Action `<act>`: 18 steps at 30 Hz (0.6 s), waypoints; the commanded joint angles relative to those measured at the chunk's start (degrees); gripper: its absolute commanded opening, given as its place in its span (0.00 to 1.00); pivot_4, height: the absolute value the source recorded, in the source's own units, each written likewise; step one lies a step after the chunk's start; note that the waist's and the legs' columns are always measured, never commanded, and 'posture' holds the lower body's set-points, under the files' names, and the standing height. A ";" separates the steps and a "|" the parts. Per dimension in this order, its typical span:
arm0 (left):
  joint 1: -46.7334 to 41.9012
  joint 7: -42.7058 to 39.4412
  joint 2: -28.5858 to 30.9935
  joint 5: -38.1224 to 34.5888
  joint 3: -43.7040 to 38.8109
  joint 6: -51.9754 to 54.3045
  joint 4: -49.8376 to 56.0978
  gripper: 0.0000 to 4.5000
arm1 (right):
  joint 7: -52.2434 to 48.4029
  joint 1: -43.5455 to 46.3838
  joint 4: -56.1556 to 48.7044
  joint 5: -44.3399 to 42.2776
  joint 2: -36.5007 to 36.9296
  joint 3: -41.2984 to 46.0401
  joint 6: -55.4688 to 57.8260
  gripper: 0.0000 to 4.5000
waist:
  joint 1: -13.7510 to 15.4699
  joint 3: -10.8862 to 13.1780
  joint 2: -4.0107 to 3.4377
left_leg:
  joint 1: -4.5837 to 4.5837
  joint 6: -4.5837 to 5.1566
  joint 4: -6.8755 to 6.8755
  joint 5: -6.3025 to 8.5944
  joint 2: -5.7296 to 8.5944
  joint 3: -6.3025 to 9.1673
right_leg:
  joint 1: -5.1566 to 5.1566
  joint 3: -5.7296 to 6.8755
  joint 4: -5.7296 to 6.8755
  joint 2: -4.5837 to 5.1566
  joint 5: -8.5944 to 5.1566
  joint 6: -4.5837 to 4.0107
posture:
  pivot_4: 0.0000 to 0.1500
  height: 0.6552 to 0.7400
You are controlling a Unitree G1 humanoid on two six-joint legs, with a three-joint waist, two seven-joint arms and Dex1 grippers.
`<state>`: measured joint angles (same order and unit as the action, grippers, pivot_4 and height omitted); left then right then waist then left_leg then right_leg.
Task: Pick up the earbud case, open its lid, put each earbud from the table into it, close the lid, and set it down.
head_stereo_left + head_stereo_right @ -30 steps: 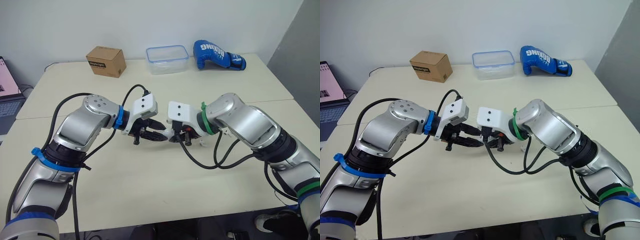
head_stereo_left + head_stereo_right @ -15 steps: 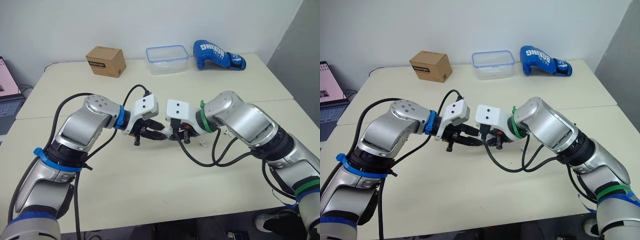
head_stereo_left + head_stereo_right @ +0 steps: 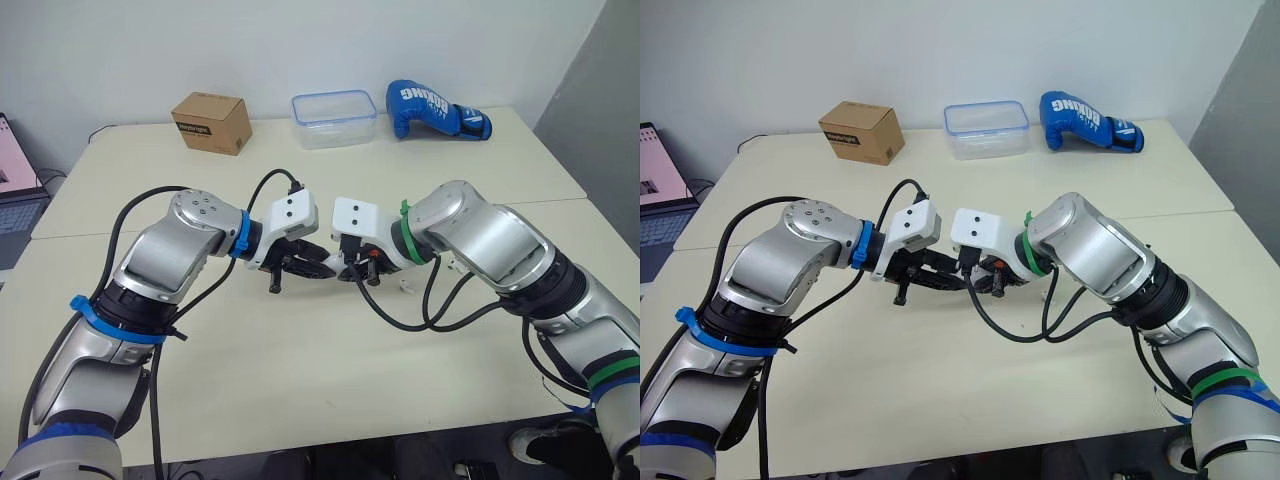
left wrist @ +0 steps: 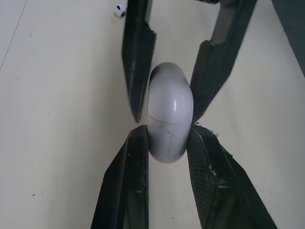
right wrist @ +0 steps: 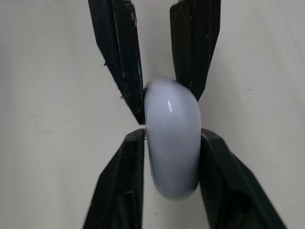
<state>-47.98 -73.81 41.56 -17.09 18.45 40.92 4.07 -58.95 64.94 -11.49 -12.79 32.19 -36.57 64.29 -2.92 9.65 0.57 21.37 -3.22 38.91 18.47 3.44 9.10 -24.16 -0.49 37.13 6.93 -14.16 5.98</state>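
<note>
Now, with my left fingers [image 4: 126, 191] and right fingers [image 5: 119, 191] both on opposite ends of the shut case [image 4: 170, 119] above the tabletop [image 3: 300, 380], I judge a right-to-left handover is the step in hand, calling next for my right fingers to let go.

1 ea: case [image 4: 170, 119], box [image 3: 211, 122], tub [image 3: 334, 118], glove [image 3: 436, 110], laptop [image 3: 15, 190]; earbuds x2; hands x2 – L hand [image 4: 169, 131], R hand [image 5: 172, 136].

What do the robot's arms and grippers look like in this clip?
Both arms have silver shells with black joints and looping black cables. The left arm wears blue bands, the right arm green ones. White camera blocks sit at the wrists. The left gripper and right gripper each have two black tapered fingers.
</note>
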 commanded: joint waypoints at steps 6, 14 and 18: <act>6.44 2.13 -0.01 -3.54 -7.25 -4.19 4.48 0.17 | -0.73 -1.29 -3.64 -1.60 2.77 5.69 -2.92 0.81 | -0.19 -0.01 -0.01 | 0.02 0.00 0.00 0.00 0.00 0.01 | -0.03 -0.02 -0.02 0.01 0.00 0.00 | 1.00 0.89; 19.84 5.75 -4.55 -9.08 -18.04 -15.10 4.91 0.17 | -6.30 -13.80 -8.92 -9.57 10.20 18.02 -9.45 0.81 | 0.35 -0.02 0.01 | 0.09 0.00 0.05 0.00 0.03 0.00 | -0.03 0.01 -0.02 0.08 0.02 -0.02 | 1.00 0.89; 22.91 6.94 -6.71 -11.37 -21.00 -17.69 3.63 0.17 | -7.69 -18.73 -11.95 -15.25 12.30 23.65 -7.96 0.81 | 0.80 -0.02 0.00 | 0.06 0.00 0.04 0.00 0.02 -0.04 | -0.01 0.00 -0.04 0.08 0.02 -0.03 | 1.00 0.89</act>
<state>-25.11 -67.46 35.29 -26.81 -0.37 25.07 6.82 -66.03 45.97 -21.08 -25.63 44.03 -16.25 56.10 -2.12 9.63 0.57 21.42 -3.22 38.96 18.47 3.45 9.05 -24.16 -0.49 37.11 7.01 -14.14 5.95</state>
